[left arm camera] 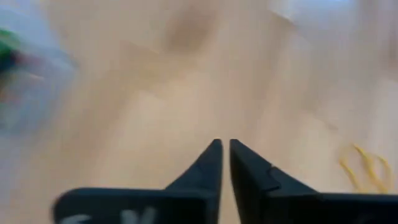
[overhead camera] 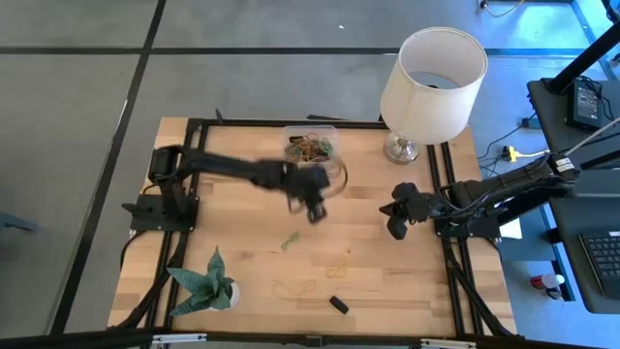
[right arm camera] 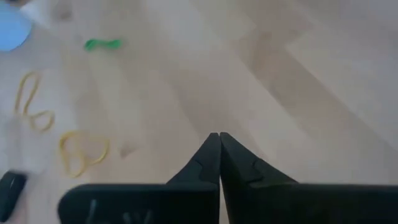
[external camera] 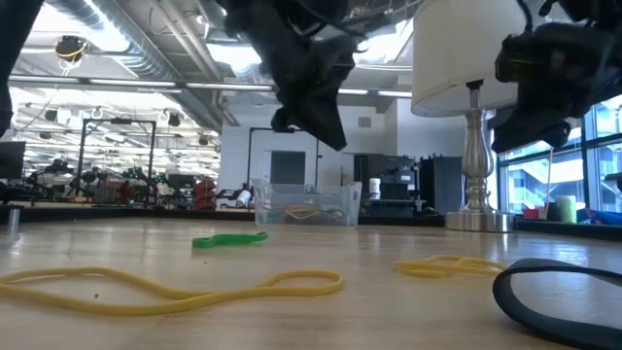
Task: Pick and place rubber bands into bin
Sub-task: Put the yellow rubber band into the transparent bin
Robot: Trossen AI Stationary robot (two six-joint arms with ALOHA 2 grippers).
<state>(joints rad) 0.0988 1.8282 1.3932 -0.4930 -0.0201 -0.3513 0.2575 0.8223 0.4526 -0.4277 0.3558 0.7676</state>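
Observation:
The clear bin (overhead camera: pixel 310 145) stands at the table's far middle with several rubber bands inside; it also shows in the low view (external camera: pixel 306 204). Loose bands lie flat on the wood: a green one (overhead camera: pixel 291 240), two yellow ones (overhead camera: pixel 339 271) (overhead camera: pixel 295 287) and a black one. My left gripper (overhead camera: pixel 315 202) hangs above the table just near of the bin, shut with nothing between its fingers (left arm camera: pixel 224 149). My right gripper (overhead camera: pixel 397 221) waits at the right, shut and empty (right arm camera: pixel 217 140), above bare wood. The green band (right arm camera: pixel 102 43) and yellow bands (right arm camera: pixel 81 152) lie well ahead of it.
A white lamp (overhead camera: pixel 431 78) stands at the far right corner, right of the bin. A small potted plant (overhead camera: pixel 203 281) sits at the near left. A small black rubber band lies near the front edge. This dark loop (external camera: pixel 554 292) lies close to the low camera.

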